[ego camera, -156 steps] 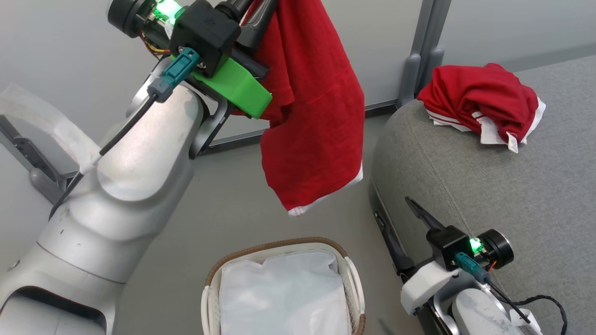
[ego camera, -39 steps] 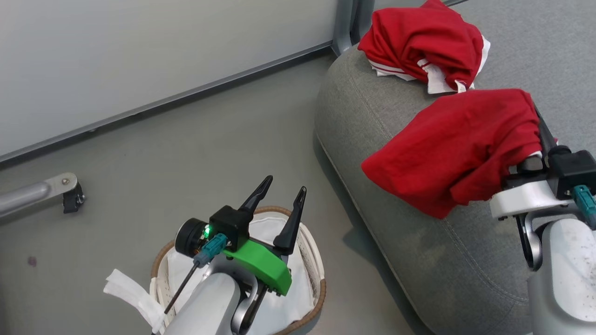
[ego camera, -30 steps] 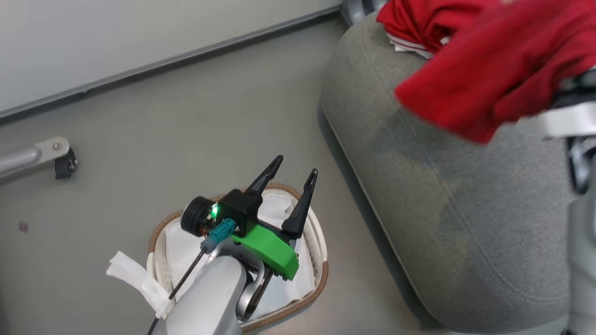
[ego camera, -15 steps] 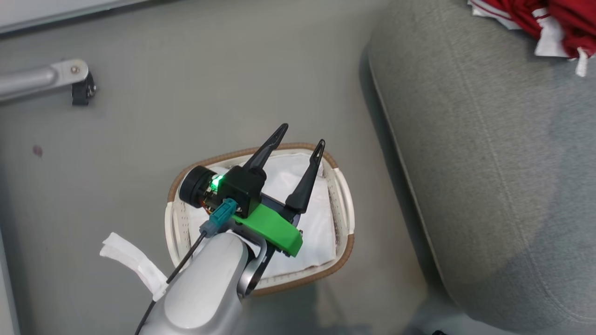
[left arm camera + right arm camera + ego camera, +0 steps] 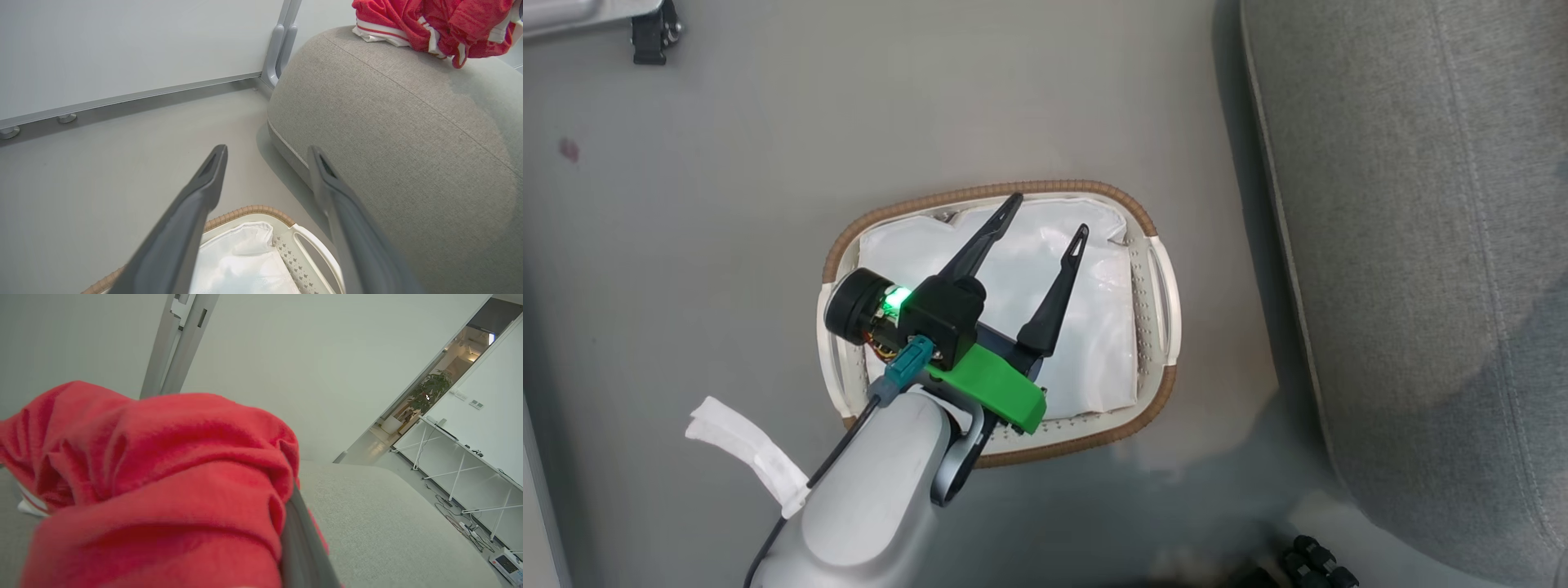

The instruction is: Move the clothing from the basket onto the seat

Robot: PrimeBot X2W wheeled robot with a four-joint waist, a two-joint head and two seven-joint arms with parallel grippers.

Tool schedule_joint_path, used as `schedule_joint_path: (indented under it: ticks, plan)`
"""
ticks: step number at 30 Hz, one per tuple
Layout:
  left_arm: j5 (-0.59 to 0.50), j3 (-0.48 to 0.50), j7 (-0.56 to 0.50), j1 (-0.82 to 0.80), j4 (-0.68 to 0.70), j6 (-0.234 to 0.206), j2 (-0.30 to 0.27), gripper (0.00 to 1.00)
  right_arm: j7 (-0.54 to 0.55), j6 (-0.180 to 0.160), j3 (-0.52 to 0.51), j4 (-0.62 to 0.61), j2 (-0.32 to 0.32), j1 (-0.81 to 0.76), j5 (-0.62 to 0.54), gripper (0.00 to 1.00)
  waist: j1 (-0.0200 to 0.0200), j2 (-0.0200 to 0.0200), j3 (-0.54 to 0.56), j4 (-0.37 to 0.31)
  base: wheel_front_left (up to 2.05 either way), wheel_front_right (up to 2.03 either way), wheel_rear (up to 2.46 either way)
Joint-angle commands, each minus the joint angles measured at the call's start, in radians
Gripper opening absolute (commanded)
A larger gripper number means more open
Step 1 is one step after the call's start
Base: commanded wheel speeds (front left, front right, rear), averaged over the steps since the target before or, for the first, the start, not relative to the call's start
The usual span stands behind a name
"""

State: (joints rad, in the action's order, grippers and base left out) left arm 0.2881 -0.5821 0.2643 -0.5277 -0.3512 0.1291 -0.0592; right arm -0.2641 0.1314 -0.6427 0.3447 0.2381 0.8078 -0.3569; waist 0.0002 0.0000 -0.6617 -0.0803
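– Right wrist view: our right gripper [image 5: 296, 535] clenches the red clothing [image 5: 163, 477] just above the seat [image 5: 388, 522]
– We lower it fully onto the seat, then release; our left gripper [image 5: 1049, 214] hangs spread and empty beside the seat

**A:** Left arm: how is it posed?

**B:** The pale forearm [image 5: 874, 506] comes up from the bottom of the head view. Its wrist carries a green bracket [image 5: 992, 390] and a black camera barrel [image 5: 849, 306] with a green lamp lit. The left gripper [image 5: 1049, 214] points away from the body, its two long dark fingers spread in a wide V.

**A:** And the right?

**B:** On the right gripper [image 5: 292, 514] the fingers are drawn together, clamped on the clothing [image 5: 163, 477], which is bunched over them. One dark finger [image 5: 302, 555] shows along the fabric's edge.
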Motion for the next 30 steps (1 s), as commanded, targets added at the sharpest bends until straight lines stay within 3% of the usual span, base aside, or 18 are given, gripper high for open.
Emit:
schedule_joint_path:
  ticks: [1,3,4,5,6,30]
  plan:
    - [-0.008,0.003,0.0,-0.013,0.001,0.003,-0.013,1.0,-0.001,-0.001,-0.009,-0.008,-0.009,-0.02,-0.006,0.23,-0.0002,0.0,-0.02,0.002,0.0,0.0,0.0]
    - [-0.01,0.006,0.0,-0.009,-0.002,0.003,-0.016,1.0,0.0,-0.001,-0.008,-0.002,-0.029,-0.033,-0.009,0.57,-0.0002,0.0,-0.022,-0.006,0.0,0.0,0.0]
    - [-0.01,0.005,0.0,-0.008,-0.003,0.003,-0.017,1.0,-0.001,-0.001,-0.005,0.001,-0.034,-0.037,-0.011,0.62,-0.0002,0.0,-0.023,-0.01,0.0,0.0,0.0]
    - [-0.012,0.004,0.0,-0.008,-0.007,0.003,-0.018,1.0,-0.001,-0.001,-0.003,0.002,-0.037,-0.039,-0.013,0.91,-0.0002,0.0,-0.022,-0.014,0.0,0.0,0.0]
    - [-0.012,0.003,0.0,-0.009,-0.009,0.003,-0.018,1.0,-0.001,-0.001,0.001,0.004,-0.039,-0.045,-0.017,1.0,-0.0002,0.0,-0.021,-0.016,0.0,0.0,0.0]
    - [0.017,0.073,0.0,0.069,-0.002,0.003,-0.02,1.0,0.0,-0.001,0.147,-0.035,-0.181,-0.358,0.033,1.0,-0.0002,0.0,0.166,-0.093,0.0,0.0,0.0]
